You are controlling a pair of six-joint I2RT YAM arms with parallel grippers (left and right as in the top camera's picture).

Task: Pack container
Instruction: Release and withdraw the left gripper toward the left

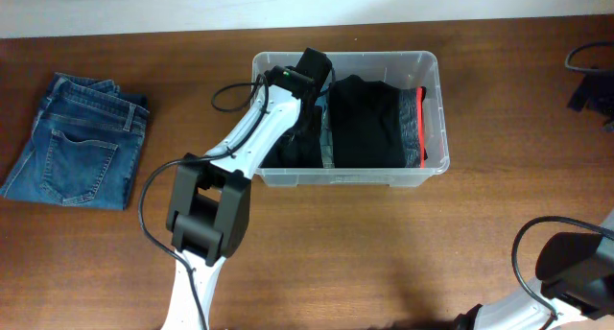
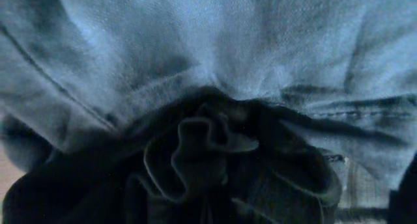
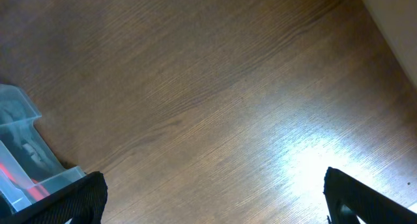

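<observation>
The clear container (image 1: 436, 81) stands at the back middle of the table; a corner of it shows in the right wrist view (image 3: 18, 116). It holds black folded clothes (image 1: 365, 124) and a grey piece with a red band (image 1: 415, 129). My left gripper (image 1: 309, 73) reaches down into the container's left half. Its wrist view is filled with blue-grey denim (image 2: 195, 42) and dark crumpled cloth (image 2: 195, 159); its fingers are hidden there. My right gripper (image 3: 215, 198) is open and empty above bare table at the back right.
Folded blue jeans (image 1: 82, 138) lie on the table at the far left. My right gripper and its arm's cable show at the right edge. The right arm's base (image 1: 571, 263) is at the front right corner.
</observation>
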